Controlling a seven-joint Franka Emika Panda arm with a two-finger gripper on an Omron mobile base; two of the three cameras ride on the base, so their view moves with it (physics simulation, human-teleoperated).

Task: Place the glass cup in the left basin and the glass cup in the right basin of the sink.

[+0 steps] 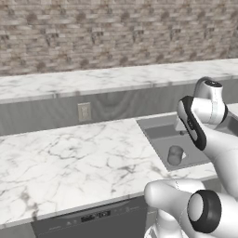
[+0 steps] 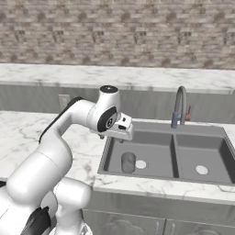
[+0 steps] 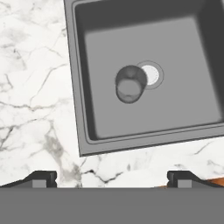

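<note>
With the claw [image 3: 111, 178] spread wide and empty, the glass cup [image 3: 130, 84] ahead in the sink's [image 3: 78, 105] left basin looks placed, so the other cup wants fetching.

A: What's the arm [image 2: 55, 137] like?
B: Glossy white, rounded tube-like shells, with dark bands and black rings at the joints.
A: And the caps?
B: A round pale grey disc is set in a black ring. The finger tips [image 3: 43, 178] are small, dark and blocky.
</note>
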